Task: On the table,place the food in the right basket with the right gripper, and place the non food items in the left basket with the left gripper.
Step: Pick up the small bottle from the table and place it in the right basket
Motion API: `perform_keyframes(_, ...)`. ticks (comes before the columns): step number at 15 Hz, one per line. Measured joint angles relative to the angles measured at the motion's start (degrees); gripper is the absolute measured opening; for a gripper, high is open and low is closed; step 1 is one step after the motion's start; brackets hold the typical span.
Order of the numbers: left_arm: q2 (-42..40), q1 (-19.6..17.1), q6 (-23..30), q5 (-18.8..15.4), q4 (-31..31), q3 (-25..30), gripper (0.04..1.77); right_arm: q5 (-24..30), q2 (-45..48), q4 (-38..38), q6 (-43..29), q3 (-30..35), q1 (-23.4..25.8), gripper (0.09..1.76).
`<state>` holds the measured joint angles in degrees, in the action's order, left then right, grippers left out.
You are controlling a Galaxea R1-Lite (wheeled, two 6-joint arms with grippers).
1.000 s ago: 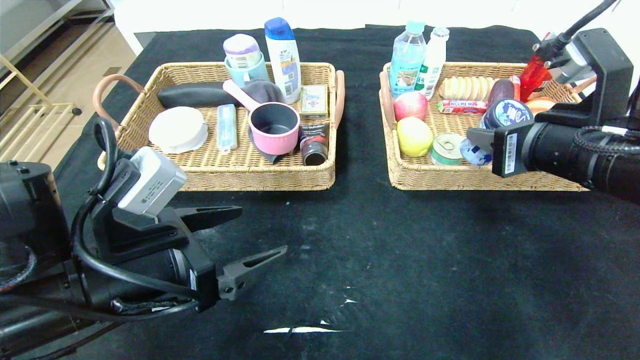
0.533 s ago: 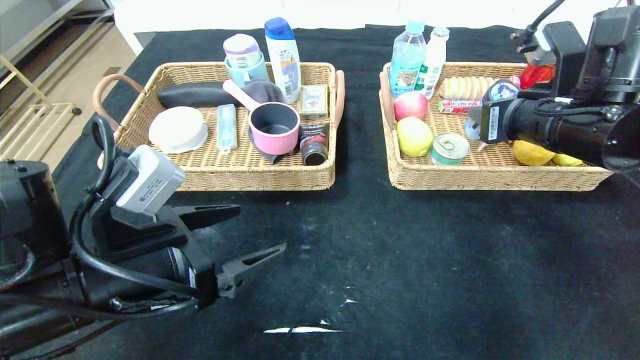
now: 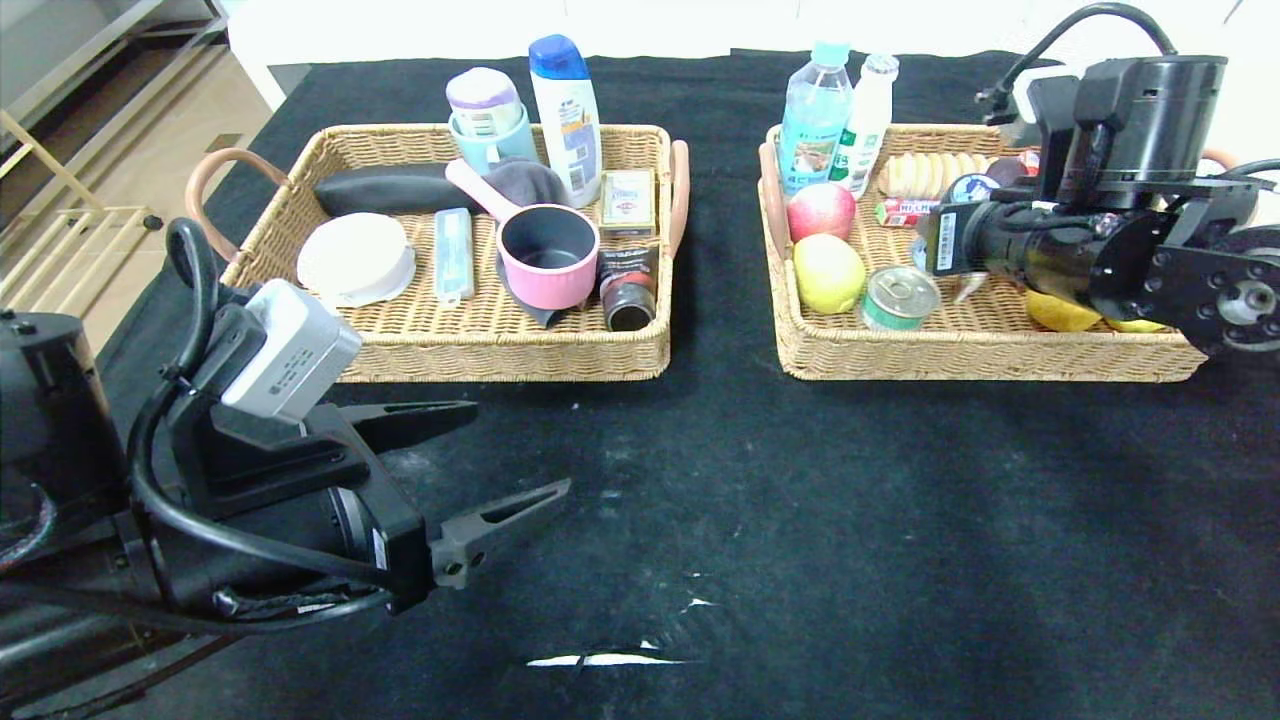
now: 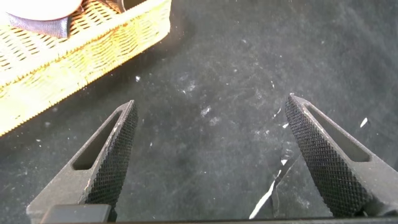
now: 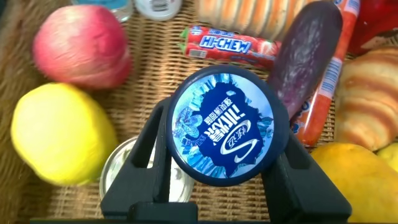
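My right gripper (image 3: 955,240) is over the right basket (image 3: 950,357) and shut on the dark blue jar (image 3: 968,187). In the right wrist view the jar (image 5: 222,126) sits between both jaws of that gripper (image 5: 222,146), above the wicker floor. The green tin (image 3: 899,297) stands in the same basket, beside the jar. My left gripper (image 3: 520,447) is open and empty above the black table (image 3: 800,520), in front of the left basket (image 3: 500,357); its wrist view (image 4: 211,99) shows only bare cloth between the jaws. The grey case (image 3: 453,253), dark cloth (image 3: 527,180) and pink saucepan (image 3: 549,253) lie in the left basket.
The right basket also holds an apple (image 3: 821,211), a lemon (image 3: 828,272), two bottles (image 3: 815,115), biscuits (image 3: 925,175) and a Hi-Chew pack (image 5: 230,45). The left basket also holds a shampoo bottle (image 3: 566,118), a white bowl (image 3: 356,258) and a small dark tube (image 3: 628,288).
My right arm has turned a little and dipped slightly, keeping the blue jar over the right basket. The left gripper has hardly moved.
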<state>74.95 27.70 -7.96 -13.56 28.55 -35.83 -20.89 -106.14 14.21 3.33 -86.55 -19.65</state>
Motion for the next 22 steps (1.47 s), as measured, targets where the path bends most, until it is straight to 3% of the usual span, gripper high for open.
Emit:
perform_keyframes(7,-0.1,0.0,0.0,0.0,0.0,0.0,1.72,-0.3,-1.3,0.1,-0.8,-1.1,0.6,0.87)
perform_keyframes(14,-0.1,0.1,-0.4,0.0,-0.1,0.2,1.72,-0.2,-0.4,-0.3,-0.8,-0.7,0.6,1.35)
perform_keyframes(18,-0.1,0.1,-0.5,0.0,-0.1,0.3,1.72,-0.2,2.4,-0.6,-0.8,2.9,0.3,1.49)
perform_keyframes(22,-0.1,0.1,-1.0,0.1,-0.1,0.3,1.72,2.0,9.5,-3.6,-0.8,10.7,-0.4,1.58)
